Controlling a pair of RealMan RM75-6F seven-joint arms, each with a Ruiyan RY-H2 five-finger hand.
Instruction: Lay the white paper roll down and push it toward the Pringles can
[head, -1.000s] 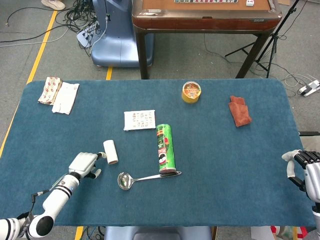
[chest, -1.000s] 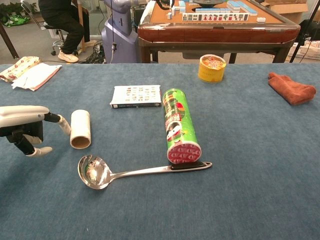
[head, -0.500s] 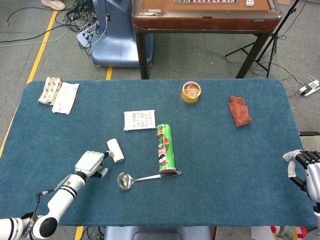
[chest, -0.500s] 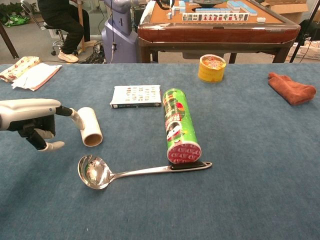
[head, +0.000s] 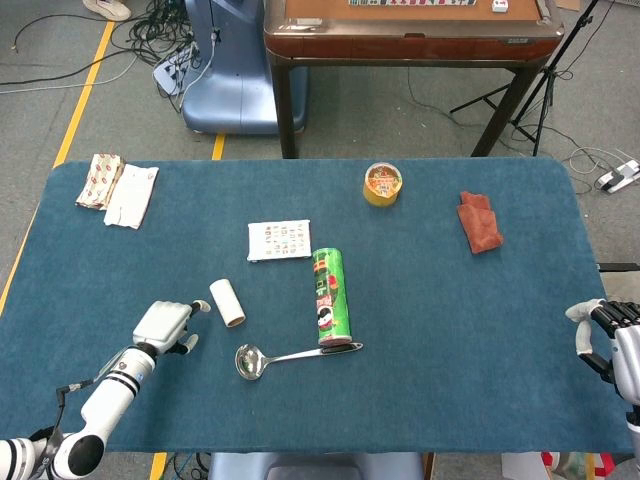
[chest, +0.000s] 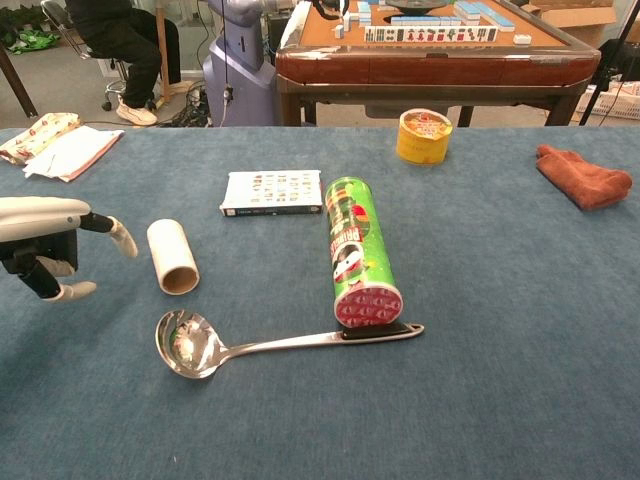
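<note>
A lab-like test room: blue-clothed table (head: 500, 330), loose floor cables (head: 150, 30), yellow floor tape (head: 85, 85), tripod (head: 545, 95), mahjong table (chest: 430, 50).

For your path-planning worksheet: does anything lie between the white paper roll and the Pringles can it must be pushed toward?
Nothing visible does. Bare blue cloth separates the white paper roll from the Pringles can. The ladle lies nearer the camera, below that path.

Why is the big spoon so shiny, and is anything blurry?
Chest view: the ladle has a bright glare in its bowl, mirroring the room lights; everything looks sharp, and the Pringles can casts only a soft shadow. Head view: the lighting is even, nothing is blurred, and the ladle glints faintly.
</note>
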